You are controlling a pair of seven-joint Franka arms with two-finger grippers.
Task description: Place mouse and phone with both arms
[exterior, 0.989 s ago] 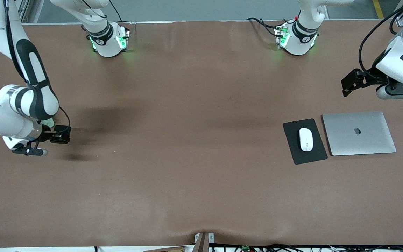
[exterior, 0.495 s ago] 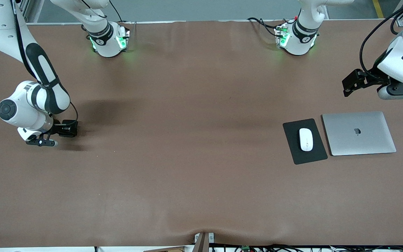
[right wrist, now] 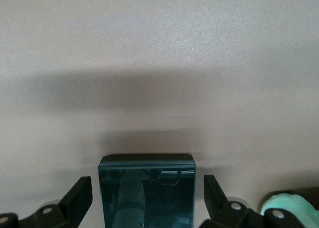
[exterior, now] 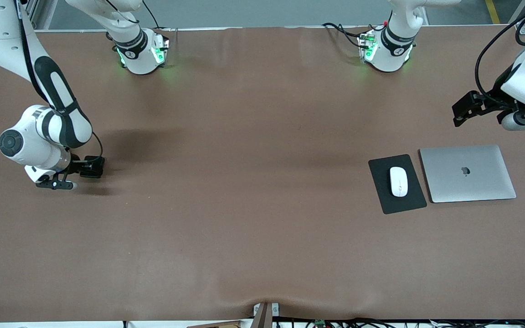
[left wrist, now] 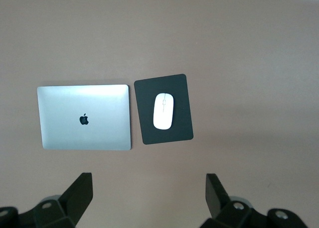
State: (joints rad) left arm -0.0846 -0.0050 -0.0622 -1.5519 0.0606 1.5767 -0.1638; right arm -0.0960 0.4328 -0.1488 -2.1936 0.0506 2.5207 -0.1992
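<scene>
Right end effector (exterior: 55,184), low at the left edge of the frame, has just released the phone (right wrist: 146,190), which rests on the surface (exterior: 244,205) between its open fingers. Left end effector (exterior: 524,122), at the upper right of the frame, hangs released over bare surface while its arm waits. One mouse (exterior: 398,181) lies on one black pad (exterior: 383,200), right of centre, beside one silver laptop (exterior: 467,173). One phone, two arms.
</scene>
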